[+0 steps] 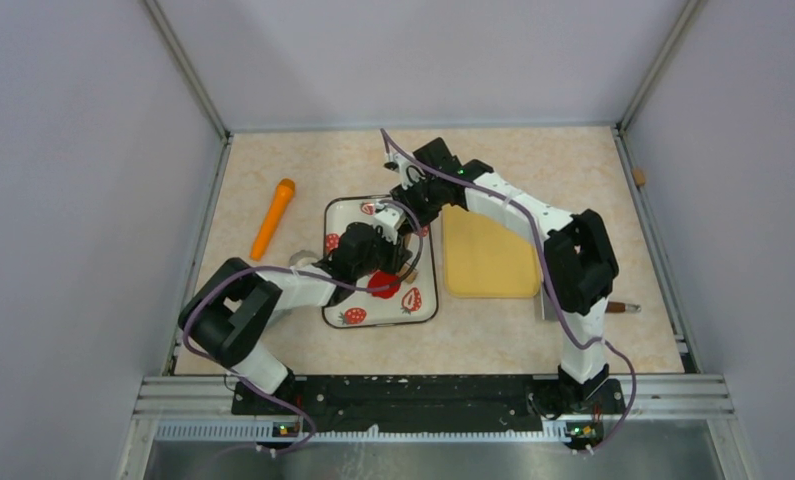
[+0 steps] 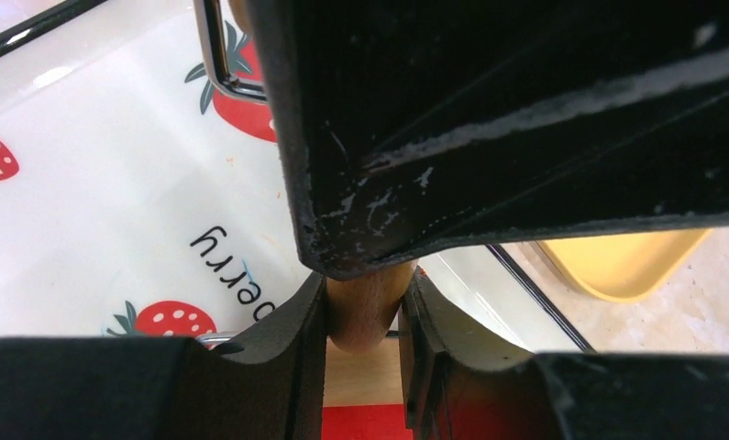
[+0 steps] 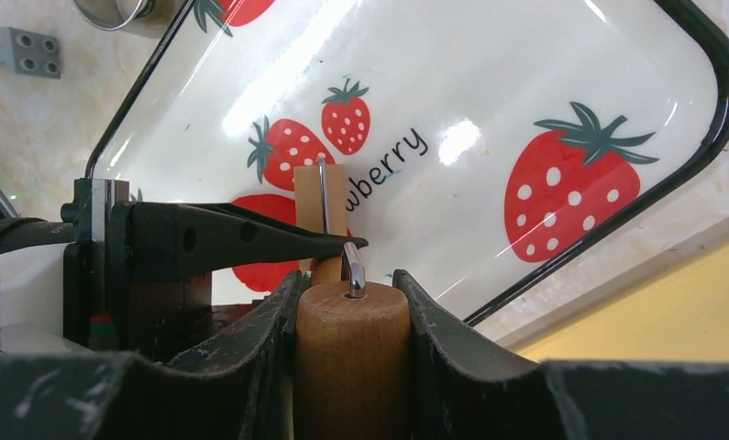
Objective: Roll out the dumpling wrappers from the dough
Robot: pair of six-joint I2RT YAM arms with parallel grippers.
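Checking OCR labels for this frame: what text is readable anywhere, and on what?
"wberry": on the tray, right wrist view; the word's start is hidden behind the roller.
"berry": same tray, left wrist view, upside down, start cut off.
Top view: the tray print is too small to read.
No other text, number or brand shows.

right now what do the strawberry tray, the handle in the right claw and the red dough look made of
Tray: likely enamelled metal or plastic, glossy white; it mirrors the lights. Handle: wood, smooth and unvarnished-looking, faint grain, with a metal wire in its top. Dough: seemingly soft matte clay, flattened; too small to be sure.
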